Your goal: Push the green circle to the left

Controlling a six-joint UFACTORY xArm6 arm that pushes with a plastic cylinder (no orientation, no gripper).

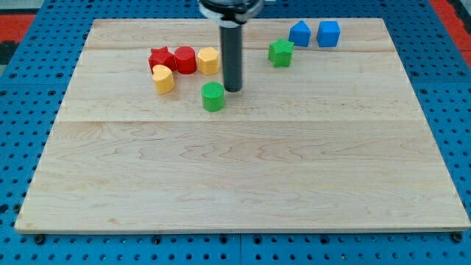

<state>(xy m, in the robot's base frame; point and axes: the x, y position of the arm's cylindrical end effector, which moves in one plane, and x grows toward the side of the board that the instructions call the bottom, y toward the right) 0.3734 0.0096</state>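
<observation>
The green circle (213,96) is a short green cylinder on the wooden board (243,177), a little above the board's middle and left of centre. My tip (233,90) stands just to the right of the green circle, close to it or touching it. The dark rod rises straight from there to the view's top.
A red star (160,58), a red cylinder (185,59) and a yellow hexagon (209,60) form a row up and left of the green circle. A yellow block (163,79) lies below them. A green star (280,52) and two blue blocks (299,33) (328,33) sit top right.
</observation>
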